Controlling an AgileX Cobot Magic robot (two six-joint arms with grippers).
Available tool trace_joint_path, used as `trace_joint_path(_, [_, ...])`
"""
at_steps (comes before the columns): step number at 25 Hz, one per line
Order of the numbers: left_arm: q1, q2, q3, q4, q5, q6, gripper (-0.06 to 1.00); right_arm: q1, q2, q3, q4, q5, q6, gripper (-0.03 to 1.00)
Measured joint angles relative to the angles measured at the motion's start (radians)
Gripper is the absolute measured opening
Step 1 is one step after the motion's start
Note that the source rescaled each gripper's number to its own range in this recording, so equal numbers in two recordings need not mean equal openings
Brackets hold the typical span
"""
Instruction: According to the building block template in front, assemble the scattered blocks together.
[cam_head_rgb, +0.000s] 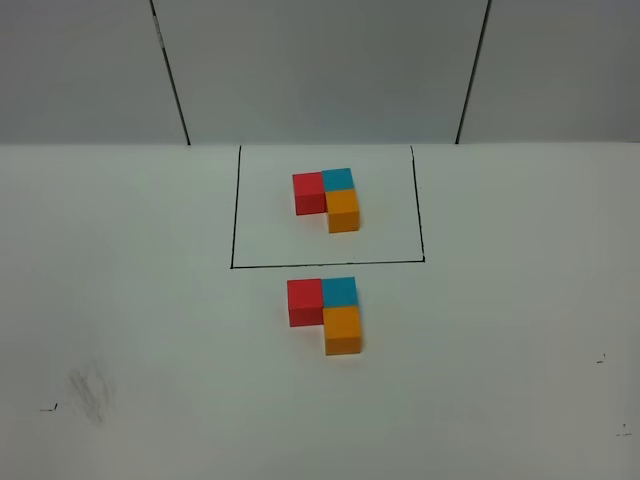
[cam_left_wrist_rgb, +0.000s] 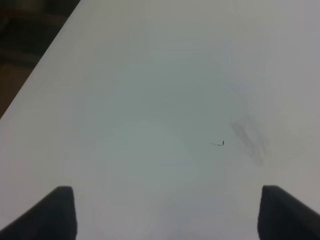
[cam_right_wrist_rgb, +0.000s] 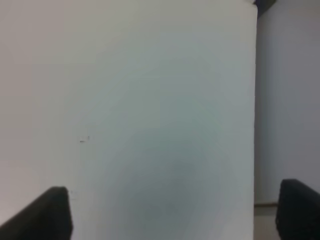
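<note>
Nearest in the high view, the loose blocks (cam_head_rgb: 326, 313) lie on the white table (cam_head_rgb: 130, 300) just short of the drawn black frame (cam_head_rgb: 327, 264). They already sit as an L: the red block (cam_head_rgb: 304, 302) at nine o'clock of the teal-blue block (cam_head_rgb: 340, 292), and the orange block (cam_head_rgb: 343, 330) at six o'clock of the teal-blue one, all three touching. By the look of it the arrangement matches the pattern, so the task seems done or nearly so.

The blocks appear to be plain matte cubes, likely light and rigid, with flat faces that should not slip between pads. If one needs nudging, the best hold is across two opposite free side faces; the orange one offers its three and nine o'clock faces, while the teal-blue one is boxed in on two sides.

Farther off, at twelve o'clock inside the frame, sits the template (cam_head_rgb: 328, 198), showing the same red, teal-blue and orange L.

Neither arm shows in the high view. The left gripper (cam_left_wrist_rgb: 167, 212) hangs over bare table with its fingers spread wide and nothing between them. The right gripper (cam_right_wrist_rgb: 175, 212) is likewise spread and empty, over the table near its edge.
</note>
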Motion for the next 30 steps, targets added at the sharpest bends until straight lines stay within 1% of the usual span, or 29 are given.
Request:
trace_joint_path(3, [0.0, 0.0, 0.0, 0.0, 0.0, 0.0, 0.73, 0.0, -0.118, 0.041, 0.046, 0.001, 0.008, 0.79])
trace_joint_path(5, [0.0, 0.0, 0.0, 0.0, 0.0, 0.0, 0.73, 0.0, -0.177, 0.064, 0.074, 0.001, 0.032, 0.79])
trace_joint_path(9, [0.0, 0.0, 0.0, 0.0, 0.0, 0.0, 0.73, 0.0, -0.28, 0.131, 0.091, 0.001, 0.092, 0.79])
trace_joint_path(13, [0.0, 0.0, 0.0, 0.0, 0.0, 0.0, 0.73, 0.0, -0.373, 0.222, 0.1, 0.001, 0.104, 0.79])
trace_joint_path(21, [0.0, 0.0, 0.0, 0.0, 0.0, 0.0, 0.73, -0.007, -0.57, 0.365, 0.192, -0.005, 0.104, 0.78])
trace_joint_path(23, [0.0, 0.0, 0.0, 0.0, 0.0, 0.0, 0.73, -0.026, -0.605, 0.406, 0.204, -0.016, 0.095, 0.78])
trace_joint_path(26, [0.0, 0.0, 0.0, 0.0, 0.0, 0.0, 0.73, -0.078, -0.636, 0.462, 0.21, -0.041, 0.056, 0.78])
trace_joint_path(28, [0.0, 0.0, 0.0, 0.0, 0.0, 0.0, 0.73, -0.111, -0.642, 0.482, 0.214, -0.056, 0.042, 0.78])
trace_joint_path(30, [0.0, 0.0, 0.0, 0.0, 0.0, 0.0, 0.73, -0.125, -0.645, 0.491, 0.235, -0.077, 0.042, 0.78])
